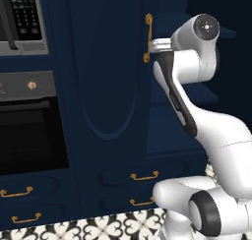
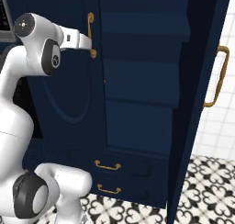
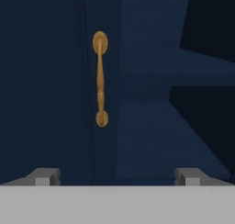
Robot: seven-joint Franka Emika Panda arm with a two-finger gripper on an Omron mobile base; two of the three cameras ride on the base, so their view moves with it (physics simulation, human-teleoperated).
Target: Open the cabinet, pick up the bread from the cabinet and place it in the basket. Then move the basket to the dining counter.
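The navy cabinet has its left door (image 1: 106, 72) shut and its right door (image 2: 197, 81) swung wide open. Bare navy shelves (image 2: 142, 58) show inside. My gripper (image 3: 117, 176) is open, its fingertips (image 3: 43, 176) set far apart with nothing between them. It points at the left door's vertical brass handle (image 3: 100, 78), a short way off it. From the base views my hand (image 2: 79, 40) reaches in beside that handle (image 1: 147, 38). The bread, the basket and the dining counter are out of view.
A black oven (image 1: 29, 131) and a microwave (image 1: 24, 17) stand left of the cabinet. Drawers with brass pulls (image 2: 108, 165) sit below the shelves. The open door's handle (image 2: 218, 76) juts out at the right, in front of a white tiled wall (image 2: 225, 122).
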